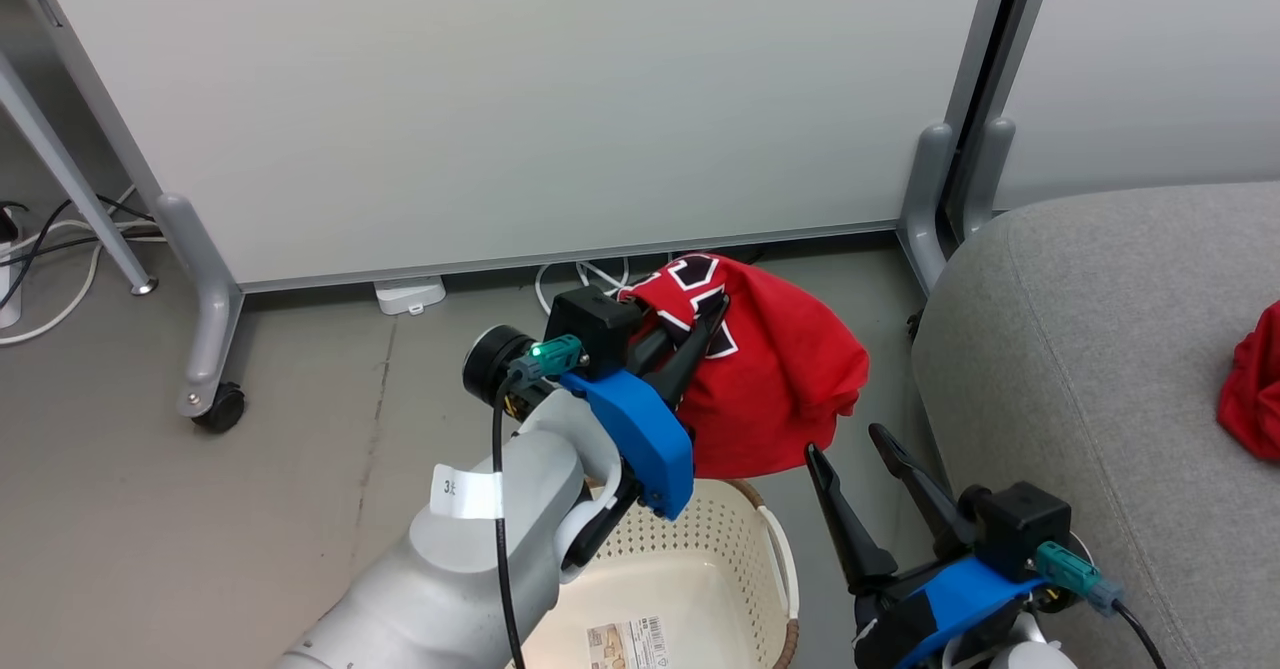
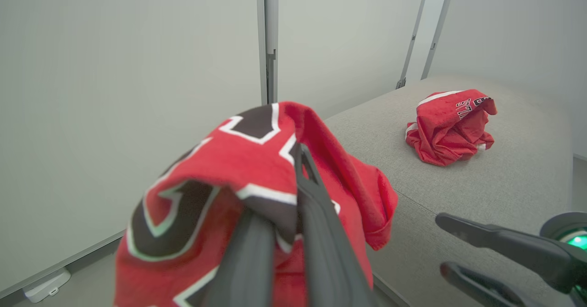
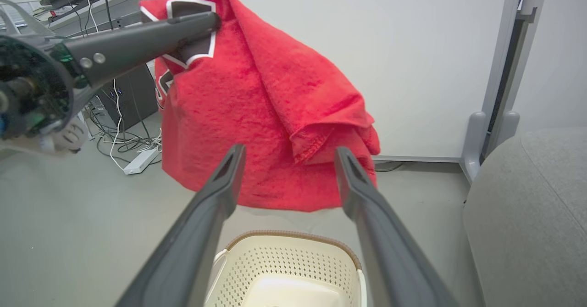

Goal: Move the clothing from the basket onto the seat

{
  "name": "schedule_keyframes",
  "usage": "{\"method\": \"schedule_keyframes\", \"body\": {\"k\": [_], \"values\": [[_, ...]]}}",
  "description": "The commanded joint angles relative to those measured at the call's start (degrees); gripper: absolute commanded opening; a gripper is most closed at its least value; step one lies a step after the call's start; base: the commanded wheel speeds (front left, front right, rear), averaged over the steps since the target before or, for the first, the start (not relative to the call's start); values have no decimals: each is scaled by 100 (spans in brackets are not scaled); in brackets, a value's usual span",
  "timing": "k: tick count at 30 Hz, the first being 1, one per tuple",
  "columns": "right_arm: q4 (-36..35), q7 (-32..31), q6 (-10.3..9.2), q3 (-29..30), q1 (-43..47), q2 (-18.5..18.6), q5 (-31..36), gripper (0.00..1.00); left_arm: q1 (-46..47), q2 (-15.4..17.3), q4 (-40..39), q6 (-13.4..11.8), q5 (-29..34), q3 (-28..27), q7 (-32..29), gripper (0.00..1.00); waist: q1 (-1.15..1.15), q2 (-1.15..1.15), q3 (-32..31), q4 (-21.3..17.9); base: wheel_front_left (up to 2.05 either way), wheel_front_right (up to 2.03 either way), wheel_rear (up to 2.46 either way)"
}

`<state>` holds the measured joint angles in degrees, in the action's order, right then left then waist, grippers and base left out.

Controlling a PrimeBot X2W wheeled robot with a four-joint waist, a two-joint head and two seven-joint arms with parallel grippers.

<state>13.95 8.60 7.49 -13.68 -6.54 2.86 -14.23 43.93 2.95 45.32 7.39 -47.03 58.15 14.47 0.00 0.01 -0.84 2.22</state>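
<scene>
Hanging from the clenched left gripper (image 1: 712, 317), a red jersey (image 1: 790, 389) dangles above the basket (image 1: 720, 539), which seems empty, though the arm hides part of it. The seat (image 1: 1100, 349) lies to the robot's right, where a second jersey (image 1: 1252, 389) rests. The right gripper (image 1: 845, 441), spread and empty, sits nearer the seat.

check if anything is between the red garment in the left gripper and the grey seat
Only the open right gripper, low beside the seat. The garment hangs from the left gripper above the basket; a second red garment lies farther along the seat.
</scene>
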Motion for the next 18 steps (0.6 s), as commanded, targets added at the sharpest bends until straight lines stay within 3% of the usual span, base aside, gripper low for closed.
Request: {"method": "schedule_keyframes", "body": {"k": [1, 18], "values": [[-14, -5, 1, -10, 45, 4, -10, 100, 94, -4, 17, 12, -27, 15, 20, 0, 0, -1, 9, -5, 0, 0, 0], [830, -430, 1, -81, -950, 4, 514, 100, 60, -6, 27, 12, -88, 179, 50, 0, 0, -1, 103, -100, 0, 0, 0]]}}
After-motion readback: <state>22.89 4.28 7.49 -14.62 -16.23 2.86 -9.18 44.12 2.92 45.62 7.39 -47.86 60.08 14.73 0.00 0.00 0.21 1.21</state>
